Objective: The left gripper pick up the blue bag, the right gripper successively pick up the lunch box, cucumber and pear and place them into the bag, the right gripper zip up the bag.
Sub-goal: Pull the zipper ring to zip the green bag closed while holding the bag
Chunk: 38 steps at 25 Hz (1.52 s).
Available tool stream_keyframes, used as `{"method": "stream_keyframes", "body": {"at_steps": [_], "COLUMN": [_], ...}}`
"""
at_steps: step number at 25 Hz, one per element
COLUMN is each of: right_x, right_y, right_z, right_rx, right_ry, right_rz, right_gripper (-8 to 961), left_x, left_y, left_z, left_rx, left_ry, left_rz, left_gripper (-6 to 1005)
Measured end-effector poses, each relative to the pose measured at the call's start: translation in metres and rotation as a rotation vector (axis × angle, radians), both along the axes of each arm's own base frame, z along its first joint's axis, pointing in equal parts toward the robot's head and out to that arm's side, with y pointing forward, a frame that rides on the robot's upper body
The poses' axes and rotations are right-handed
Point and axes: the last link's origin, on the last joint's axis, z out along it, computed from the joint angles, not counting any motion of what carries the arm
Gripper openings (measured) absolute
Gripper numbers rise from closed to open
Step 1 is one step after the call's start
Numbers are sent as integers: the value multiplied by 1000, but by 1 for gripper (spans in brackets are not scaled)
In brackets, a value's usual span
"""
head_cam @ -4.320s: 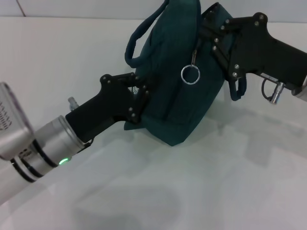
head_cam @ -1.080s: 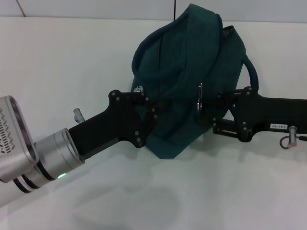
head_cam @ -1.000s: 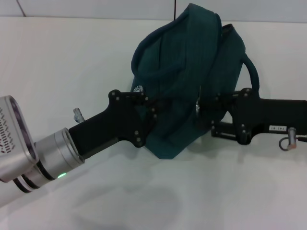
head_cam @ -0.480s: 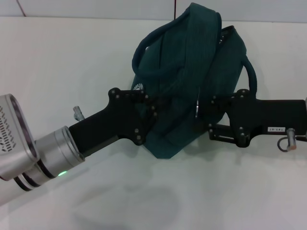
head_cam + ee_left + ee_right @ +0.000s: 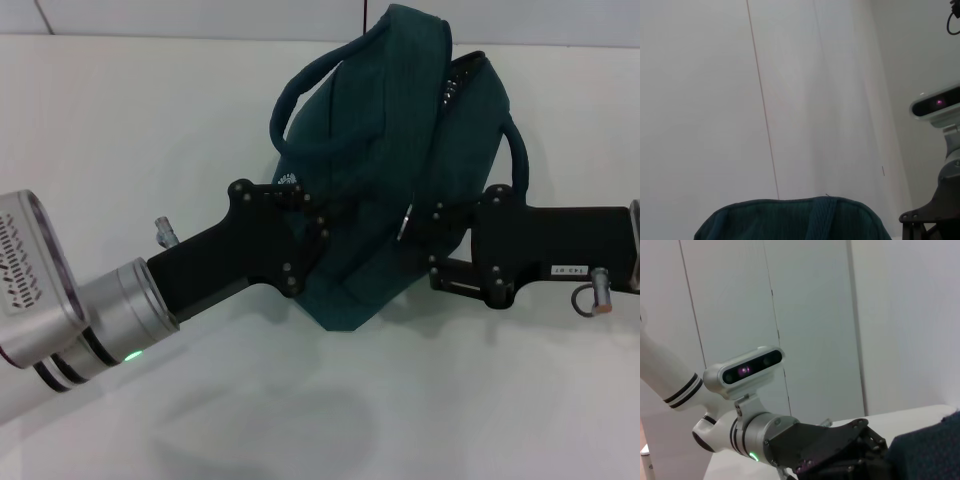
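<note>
Blue bag (image 5: pixel 385 170): dark teal fabric bag, sitting at the far centre of the white table (image 5: pixel 150 120), leaning and bulging, held by the left gripper. Lower corner pointing toward the near side.
Bag handles: one strap (image 5: pixel 300 85) looping up on the left side, another (image 5: pixel 520 150) arcing on the right.
Zipper: teeth showing along the top right edge (image 5: pixel 455 85); metal pull (image 5: pixel 405 218) hanging on the front, right by the right gripper's tips.
Left gripper (image 5: pixel 318 232): reaching in from the near left, black fingers pinching the bag's left side fabric, clamped tight on it.
Right gripper (image 5: pixel 420 245): coming in from the right, level w/ the bag's lower front, tips pressing at the fabric near the zipper pull. Its fingers are partly apart, tips are dark against dark cloth.
Left arm: silver wrist w/ green light (image 5: pixel 130 355) glowing at the near left.
Left wrist view: top of the bag (image 5: pixel 790 220) filling the lower part, strap (image 5: pixel 822 217) running up its middle; wall panels behind.
Right wrist view: the bag's fabric (image 5: pixel 927 450) at one corner, left gripper (image 5: pixel 875 450) beside it.
Lunch box, cucumber, pear: not visible, presumably hidden.
</note>
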Motion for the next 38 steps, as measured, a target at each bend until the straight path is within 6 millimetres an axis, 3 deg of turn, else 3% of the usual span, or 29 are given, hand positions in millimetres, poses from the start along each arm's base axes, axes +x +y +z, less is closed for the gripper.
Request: {"method": "stream_keyframes", "body": {"at_steps": [23,38], "right_x": [-13,-11], "right_y": [3,-2], "right_z": [-4,-1], "right_rx": [18,63], "right_ry": [18,35], "right_rz": [77,166], "right_gripper": [266,238], "left_x": [1,1], "left_y": [1,3], "left_z": [-2,0], "left_rx": [-6,6], "left_ry": [-5,-10], "left_rz": [6,14], "left_gripper": [118,134]}}
